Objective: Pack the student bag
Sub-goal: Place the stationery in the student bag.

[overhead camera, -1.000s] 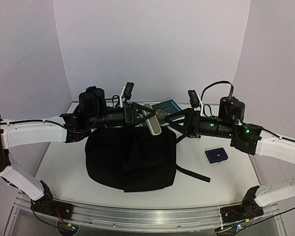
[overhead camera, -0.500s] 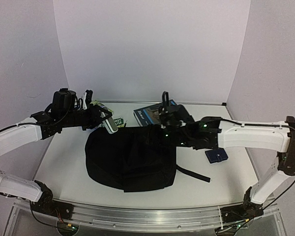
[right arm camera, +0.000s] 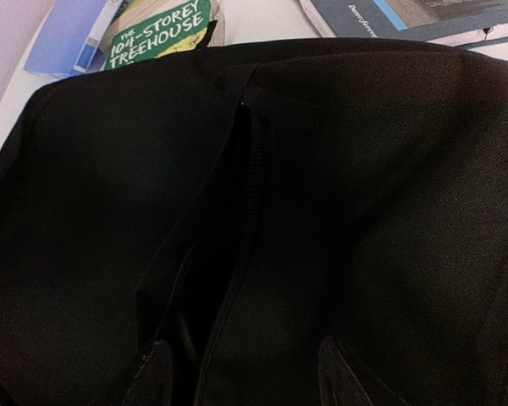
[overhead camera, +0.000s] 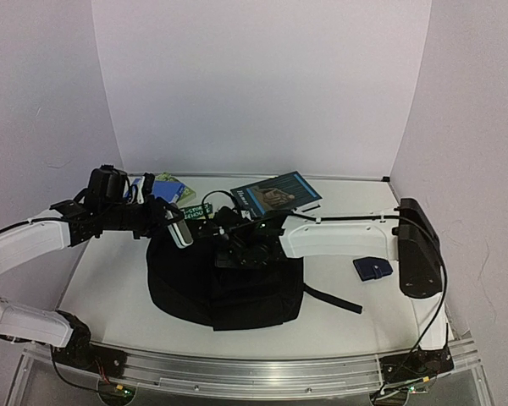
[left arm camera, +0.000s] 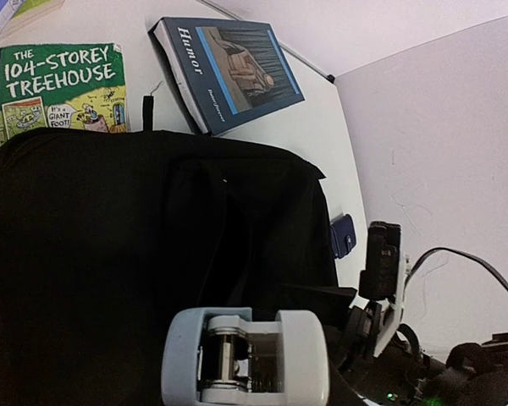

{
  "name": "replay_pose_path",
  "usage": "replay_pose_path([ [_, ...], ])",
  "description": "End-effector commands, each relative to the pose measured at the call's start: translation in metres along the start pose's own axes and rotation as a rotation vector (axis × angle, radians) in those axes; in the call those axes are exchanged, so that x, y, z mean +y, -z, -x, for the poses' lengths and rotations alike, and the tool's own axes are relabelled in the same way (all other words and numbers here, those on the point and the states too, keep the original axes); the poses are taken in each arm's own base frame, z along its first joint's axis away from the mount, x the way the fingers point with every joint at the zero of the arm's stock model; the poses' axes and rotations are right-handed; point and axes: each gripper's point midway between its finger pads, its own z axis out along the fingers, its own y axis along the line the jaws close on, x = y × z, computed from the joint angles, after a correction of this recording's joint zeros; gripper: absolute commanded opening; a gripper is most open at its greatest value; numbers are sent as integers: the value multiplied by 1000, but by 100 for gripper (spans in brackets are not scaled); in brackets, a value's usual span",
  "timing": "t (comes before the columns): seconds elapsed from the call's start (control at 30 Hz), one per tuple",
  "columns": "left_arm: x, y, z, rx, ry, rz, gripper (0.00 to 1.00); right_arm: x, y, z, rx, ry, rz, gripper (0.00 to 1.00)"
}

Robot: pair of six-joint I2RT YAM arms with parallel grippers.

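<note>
Since the earlier frames both arms have shifted left: the right arm now reaches across the worktop [overhead camera: 364,313], and its right hand [right arm camera: 245,376] is over the top of the student bag [overhead camera: 224,283]. The bag lies flat at the centre of the worktop, with two books just behind it and a small dark-blue pouch [overhead camera: 372,268] to its right. The right hand's fingers are spread to either side of the zip opening [right arm camera: 237,211], with nothing visibly pinched; this placement suggests preparation to grip the fabric and widen the opening. The left hand [overhead camera: 171,222] is clamped on a pale grey item [overhead camera: 180,235] and holds it above the bag's upper left edge, probably waiting for the opening to be made ready.
</note>
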Motion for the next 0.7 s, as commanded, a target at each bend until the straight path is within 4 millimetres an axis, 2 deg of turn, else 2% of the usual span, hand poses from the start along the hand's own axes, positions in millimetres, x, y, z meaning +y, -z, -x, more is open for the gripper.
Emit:
replay_pose_path([
  [0.0, -14, 12, 3, -29, -37, -64, 10, -12, -12, 4, -26, 31, -117, 57],
  [0.17, -11, 16, -1, -26, -34, -55, 10, -11, -26, 2, -37, 52, -155, 52],
  [0.3, -5, 15, -6, -10, -29, -37, 11, -10, -32, 5, -54, 61, -177, 40],
  [0.37, -2, 14, -10, 4, -26, -31, 10, -9, -32, 8, -67, 64, -180, 31],
  [0.47, 1, 13, -13, 16, -22, -24, 10, -6, -28, 14, -83, 57, -173, 11],
  [0.53, 2, 11, -15, 26, -23, -28, 10, -5, -22, 20, -93, 48, -166, 2],
  [0.67, -2, 2, -22, 84, -23, -61, 10, -4, 4, 36, -123, 15, -124, 0],
])
